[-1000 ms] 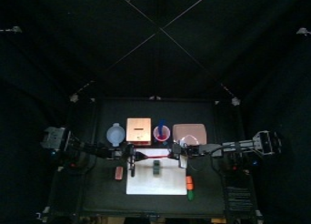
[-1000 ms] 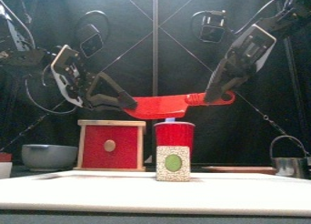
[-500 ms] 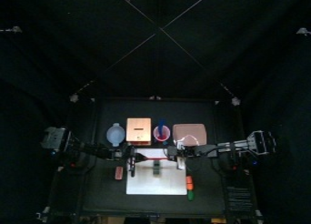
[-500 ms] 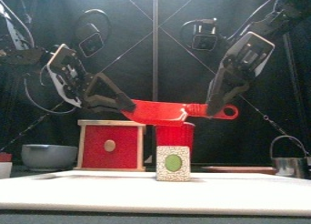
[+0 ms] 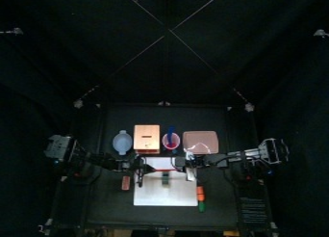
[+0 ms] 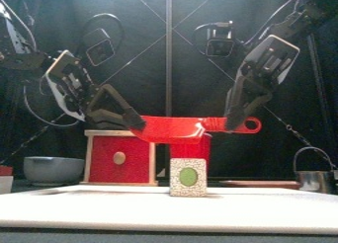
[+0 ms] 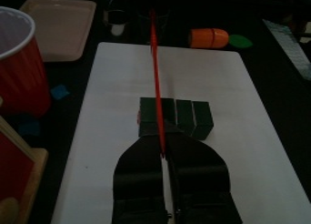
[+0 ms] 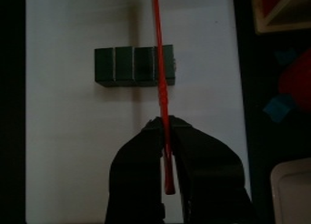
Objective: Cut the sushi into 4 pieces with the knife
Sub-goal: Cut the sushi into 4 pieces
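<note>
sushi (image 6: 188,176): dark green roll, abt mid of the white cutting board (image 7: 225,91), end face twd 6 o'clock. All 4 blocks look joined, so no cut made yet imo.
red knife (image 6: 185,124): level, running 9-to-3 across the roll. Hangs clear above it, not touching.
left claw (image 6: 132,119): pinched tight on the blade end, 9 o'clock side.
right claw (image 6: 235,121): clamped on the handle end, 3 o'clock side.
line-up: from the wrist cams the edge sits near the seam closest to 12 o'clock. Can't swear it's dead on.
risk 1: two arms on one knife. If they don't drop at the same rate the blade tilts, one end hits first & shoves the roll sideways instead of splitting it.
risk 2: blade off the seam = it lands on a block top, prob just squashes or tips the roll & nothing separates.
risk 3: nothing's holding the roll down, so it could skid on the smooth board, or blocks could scatter twd the edge.
risk 4: thin toy knife gripped at both ends could twist or slip in the claws once they push.
red cup (image 6: 192,146): 12 o'clock, behind the board. Something blue shows in it from above, too small to call.
bowl (image 6: 50,169): blue-grey, 10 o'clock, looks empty.
wooden box (image 6: 122,158): 11 o'clock, btw bowl & cup. Red drawer shut, contents hidden.
pink tray (image 5: 202,141): 1 o'clock, looks bare.
</note>
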You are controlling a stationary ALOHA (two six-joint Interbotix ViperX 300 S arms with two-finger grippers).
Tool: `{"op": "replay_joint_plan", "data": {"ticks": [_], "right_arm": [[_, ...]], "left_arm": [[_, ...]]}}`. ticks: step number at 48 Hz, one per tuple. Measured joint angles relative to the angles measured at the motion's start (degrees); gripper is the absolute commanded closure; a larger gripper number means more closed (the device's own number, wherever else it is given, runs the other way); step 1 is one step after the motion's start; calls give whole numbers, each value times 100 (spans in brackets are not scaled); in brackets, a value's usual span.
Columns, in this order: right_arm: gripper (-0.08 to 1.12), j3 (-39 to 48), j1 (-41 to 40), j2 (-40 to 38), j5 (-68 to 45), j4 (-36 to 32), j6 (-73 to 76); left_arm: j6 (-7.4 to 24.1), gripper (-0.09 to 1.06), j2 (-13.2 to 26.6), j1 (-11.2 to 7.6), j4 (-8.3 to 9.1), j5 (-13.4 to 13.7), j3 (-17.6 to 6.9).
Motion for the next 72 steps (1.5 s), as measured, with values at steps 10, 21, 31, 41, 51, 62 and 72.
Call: {"op": "replay_joint_plan", "data": {"ticks": [10, 21, 31, 41, 51, 62, 72], "right_arm": [[98, 97, 79, 35, -114, 62, 0], [98, 149, 88, 176, -237, 70, 0], [98, 149, 70, 299, -308, 70, -26], [98, 149, 79, 396, -334, 70, -18], [98, 149, 79, 519, -352, 79, -35], [98, 141, 70, 958, -519, 185, -35], [98, 123, 79, 1160, -668, 255, -26]], "left_arm": [[0, 78, 237, -9, -18, 18, -114], [9, 78, 334, -18, -88, 26, -141], [18, 78, 343, 35, -114, 26, -141], [26, 79, 466, 53, -114, 26, -141], [185, 79, 694, 53, -149, -9, -185], [431, 79, 1020, 53, -422, -18, -237], [466, 79, 1257, 26, -686, -35, -237]]}}
